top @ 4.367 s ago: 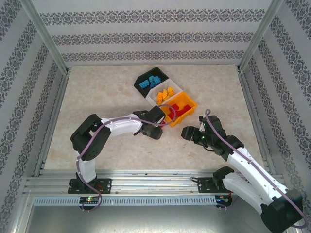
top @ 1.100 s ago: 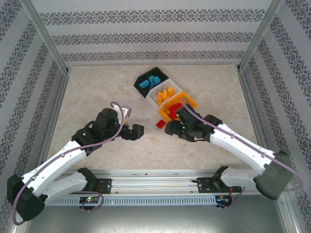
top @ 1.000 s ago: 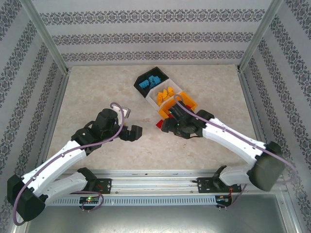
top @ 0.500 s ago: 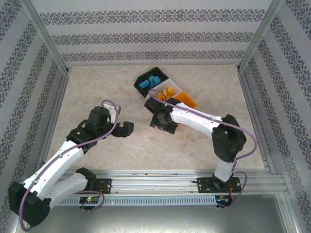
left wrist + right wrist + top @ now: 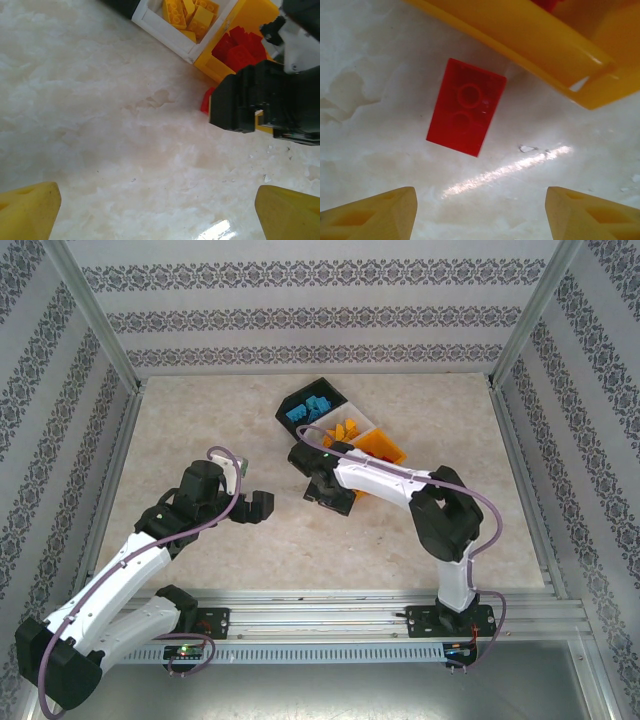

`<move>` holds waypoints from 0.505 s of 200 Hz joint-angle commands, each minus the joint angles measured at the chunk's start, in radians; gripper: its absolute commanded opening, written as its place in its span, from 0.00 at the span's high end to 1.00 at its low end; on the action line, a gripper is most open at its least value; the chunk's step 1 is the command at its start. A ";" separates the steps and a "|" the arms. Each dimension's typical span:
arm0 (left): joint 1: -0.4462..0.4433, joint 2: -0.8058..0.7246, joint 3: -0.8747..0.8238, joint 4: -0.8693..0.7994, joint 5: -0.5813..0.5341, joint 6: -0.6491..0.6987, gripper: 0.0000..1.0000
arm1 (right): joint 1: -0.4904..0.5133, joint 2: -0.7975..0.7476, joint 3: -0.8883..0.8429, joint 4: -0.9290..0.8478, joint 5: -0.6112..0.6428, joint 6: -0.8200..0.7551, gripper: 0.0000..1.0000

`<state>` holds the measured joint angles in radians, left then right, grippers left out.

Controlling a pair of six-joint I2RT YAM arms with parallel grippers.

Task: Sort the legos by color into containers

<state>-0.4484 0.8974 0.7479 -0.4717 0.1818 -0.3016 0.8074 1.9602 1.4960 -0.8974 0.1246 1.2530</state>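
Status: sorting is judged almost complete, with one pick-and-place outstanding. Nearest the bases, the left gripper hangs over bare table with its fingers spread wide and nothing between them; it is well apart from the bins. Further out, the right gripper hovers low over the red brick, its fingertips apart and the gap between them empty, so the brick is not yet gripped. This is the one brick seen outside the bins. It lies flat on the table just beside the front lip of the orange bin; whether the two touch cannot be told. In the right wrist view its long axis runs away from the gripper toward the bin, leaning slightly right at the far end, and two round marks sit in line along that axis. The fingers therefore flank its long sides, and closing should clamp it across the short dimension. Beyond it, red legos fill the orange bin, yellow legos the white bin, and blue legos the black bin farthest out. Outstanding: grip the brick and release it into the orange bin.
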 commanded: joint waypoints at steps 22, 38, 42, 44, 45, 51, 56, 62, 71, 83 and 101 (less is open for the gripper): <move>0.013 -0.008 -0.010 -0.003 0.004 0.013 0.00 | -0.025 0.055 0.047 0.003 0.002 0.020 0.32; 0.011 -0.010 -0.010 -0.002 0.005 0.012 0.00 | -0.034 0.062 0.040 0.008 -0.003 0.027 0.33; 0.012 -0.011 -0.011 -0.002 0.006 0.012 0.00 | -0.036 0.064 0.037 0.009 -0.003 0.030 0.33; 0.012 -0.010 -0.010 -0.001 0.007 0.012 0.00 | -0.037 0.065 0.036 0.011 -0.002 0.031 0.33; 0.012 -0.010 -0.010 -0.001 0.006 0.012 0.00 | -0.038 0.065 0.035 0.013 -0.003 0.031 0.33; 0.013 -0.011 -0.010 -0.001 0.007 0.012 0.00 | -0.040 0.065 0.030 0.020 -0.003 0.031 0.34; 0.011 -0.011 -0.013 -0.001 0.008 0.012 0.00 | -0.042 0.067 0.026 0.027 -0.006 0.032 0.34; 0.012 -0.012 -0.012 -0.001 0.008 0.012 0.00 | -0.045 0.070 0.023 0.037 -0.009 0.033 0.35; 0.011 -0.010 -0.015 0.001 0.007 0.012 0.00 | -0.052 0.078 0.023 0.042 -0.015 0.032 0.36; 0.012 -0.008 -0.014 0.002 0.008 0.013 0.00 | -0.057 0.089 0.026 0.052 -0.021 0.028 0.38; 0.012 -0.005 -0.015 0.004 0.011 0.010 0.00 | -0.065 0.106 0.032 0.063 -0.026 0.020 0.40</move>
<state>-0.4484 0.8974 0.7448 -0.4717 0.1825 -0.3016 0.7547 2.0331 1.5196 -0.8467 0.1112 1.2621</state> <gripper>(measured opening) 0.999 0.608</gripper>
